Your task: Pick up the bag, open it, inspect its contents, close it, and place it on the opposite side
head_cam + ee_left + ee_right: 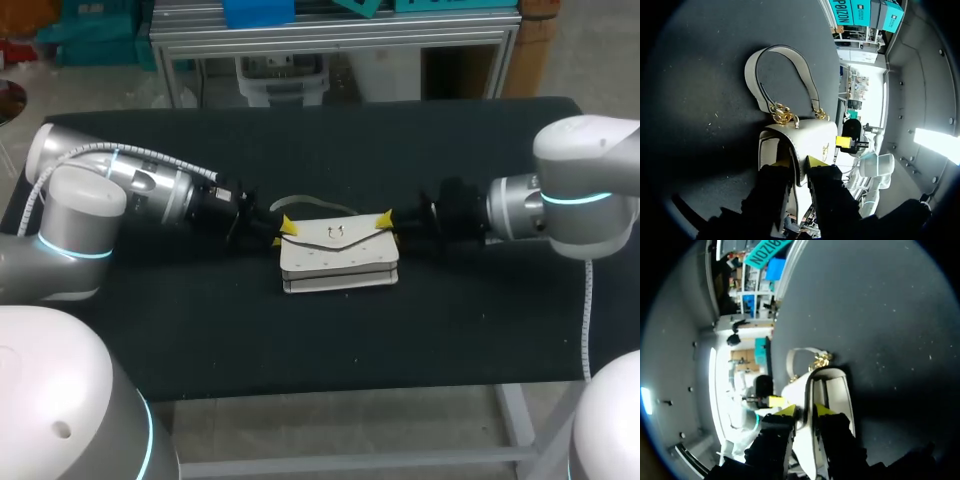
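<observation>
White handbag [338, 262] lies on the table [200, 340] (strap [805, 70] on its far side). Left gripper [286, 228] pinches its left flap corner, right gripper [384, 219] the right one.

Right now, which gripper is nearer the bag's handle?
Left, slightly. The left gripper grips the bag's end where the handle loops out; the right gripper grips the opposite end.

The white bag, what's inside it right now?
No contents can be made out. The flap covers the opening of the bag; beside the left gripper only a pale inner wall shows. Anything deeper is hidden.
</observation>
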Controlling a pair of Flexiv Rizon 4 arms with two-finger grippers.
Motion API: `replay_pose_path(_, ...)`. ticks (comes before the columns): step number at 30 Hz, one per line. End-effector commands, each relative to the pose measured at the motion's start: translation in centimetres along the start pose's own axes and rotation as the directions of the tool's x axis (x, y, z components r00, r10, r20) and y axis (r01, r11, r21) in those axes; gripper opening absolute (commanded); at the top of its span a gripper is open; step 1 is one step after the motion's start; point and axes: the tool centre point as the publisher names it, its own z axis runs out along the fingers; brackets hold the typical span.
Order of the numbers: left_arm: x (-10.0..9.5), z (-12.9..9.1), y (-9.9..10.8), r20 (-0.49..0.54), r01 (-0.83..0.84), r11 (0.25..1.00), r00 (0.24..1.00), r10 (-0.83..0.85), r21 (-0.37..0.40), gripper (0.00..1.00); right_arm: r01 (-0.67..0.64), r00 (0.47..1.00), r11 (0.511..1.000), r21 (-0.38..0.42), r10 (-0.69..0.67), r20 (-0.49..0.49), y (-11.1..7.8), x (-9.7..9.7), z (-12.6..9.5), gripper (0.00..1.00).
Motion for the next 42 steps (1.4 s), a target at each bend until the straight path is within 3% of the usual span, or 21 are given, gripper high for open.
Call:
replay_pose_path(1,0.5,0.7,0.2,0.006,0.000,1.000,1.000,0.000,0.007,0.53,0.007,1.000,1.000,0.003,-0.007,0.005,-0.5,0.4,0.2,0.00)
replay_pose_path(2,0.6,0.7,0.2,0.008,-0.003,1.000,1.000,0.002,0.008,0.70,0.009,1.000,1.000,0.005,-0.009,0.003,-0.6,0.4,0.1,0.00)
replay_pose_path(3,0.6,0.7,0.3,0.010,-0.005,1.000,1.000,0.005,0.010,0.78,0.012,1.000,1.000,0.018,-0.012,0.005,-0.6,0.3,0.1,0.00)
replay_pose_path(4,0.7,0.7,0.3,0.010,-0.007,1.000,1.000,0.007,0.011,0.78,0.018,1.000,1.000,0.015,-0.018,0.002,-0.7,0.3,0.1,0.00)
replay_pose_path(5,0.7,0.6,0.3,0.010,-0.008,1.000,1.000,0.008,0.012,0.75,0.026,1.000,1.000,0.017,-0.026,0.000,-0.8,0.2,0.0,0.24)
replay_pose_path(6,0.7,0.6,0.3,0.010,-0.009,1.000,1.000,0.009,0.013,0.70,0.028,1.000,0.999,0.019,-0.028,0.000,-0.9,0.1,0.0,0.38)
replay_pose_path(7,0.7,0.6,0.3,0.010,-0.009,1.000,1.000,0.009,0.013,0.60,0.029,1.000,0.999,0.020,-0.029,0.000,-1.0,0.1,0.0,0.61)
replay_pose_path(8,0.8,0.6,0.3,0.009,-0.010,1.000,1.000,0.010,0.014,0.48,0.034,0.999,0.999,0.022,-0.034,0.001,-1.0,0.0,0.0,1.00)
replay_pose_path(9,0.8,0.6,0.3,0.008,-0.010,1.000,1.000,0.009,0.014,0.42,0.036,0.999,0.999,0.027,-0.036,0.000,-1.1,-0.1,0.0,1.00)
replay_pose_path(11,0.8,0.7,0.3,0.008,-0.009,1.000,1.000,0.009,0.015,0.00,0.037,0.999,0.999,0.031,-0.037,0.006,-1.2,-0.2,0.1,1.00)
replay_pose_path(12,0.8,0.7,0.3,0.008,-0.009,1.000,1.000,0.009,0.014,0.00,0.035,0.999,0.999,0.031,-0.035,0.009,-1.2,-0.2,0.1,1.00)
replay_pose_path(14,0.8,0.8,0.3,0.008,-0.009,1.000,1.000,0.009,0.013,0.00,0.033,0.999,0.999,0.031,-0.033,0.010,-1.1,-0.3,0.1,0.68)
replay_pose_path(15,0.7,0.8,0.3,0.008,-0.009,1.000,1.000,0.009,0.013,0.00,0.032,0.999,0.999,0.029,-0.032,0.014,-1.1,-0.3,0.1,0.42)
replay_pose_path(16,0.7,0.8,0.3,0.009,-0.008,1.000,1.000,0.008,0.012,0.00,0.031,0.999,0.999,0.032,-0.032,0.023,-1.1,-0.4,0.1,0.00)
replay_pose_path(30,0.4,0.6,0.7,0.044,-0.028,1.000,0.999,0.028,0.008,0.00,0.031,0.997,0.994,0.102,-0.038,0.068,0.0,-0.2,0.2,0.00)
replay_pose_path(31,0.5,0.5,0.8,0.047,-0.029,1.000,0.998,0.029,0.008,0.35,0.029,0.997,0.995,0.091,-0.036,0.068,0.1,-0.2,0.0,0.00)
replay_pose_path(32,0.5,0.4,0.9,0.051,-0.030,1.000,0.998,0.029,0.009,0.86,0.028,0.997,0.995,0.091,-0.034,0.066,0.2,-0.1,-0.1,0.00)
replay_pose_path(33,0.5,0.3,1.0,0.052,-0.031,0.999,0.998,0.030,0.011,1.00,0.023,0.997,0.996,0.084,-0.029,0.065,0.3,-0.1,-0.3,0.34)
replay_pose_path(34,0.6,0.1,1.2,0.055,-0.034,0.999,0.998,0.033,0.016,1.00,0.018,0.998,0.997,0.075,-0.023,0.063,0.4,-0.1,-0.5,0.78)
replay_pose_path(35,0.6,0.0,1.2,0.056,-0.035,0.999,0.998,0.034,0.018,1.00,0.013,0.998,0.998,0.069,-0.018,0.061,0.4,-0.1,-0.6,1.00)
replay_pose_path(42,0.6,-1.9,2.2,0.075,-0.047,0.997,0.996,0.042,0.062,1.00,0.010,0.998,1.000,0.022,-0.012,0.064,-0.3,-0.2,-2.3,1.00)
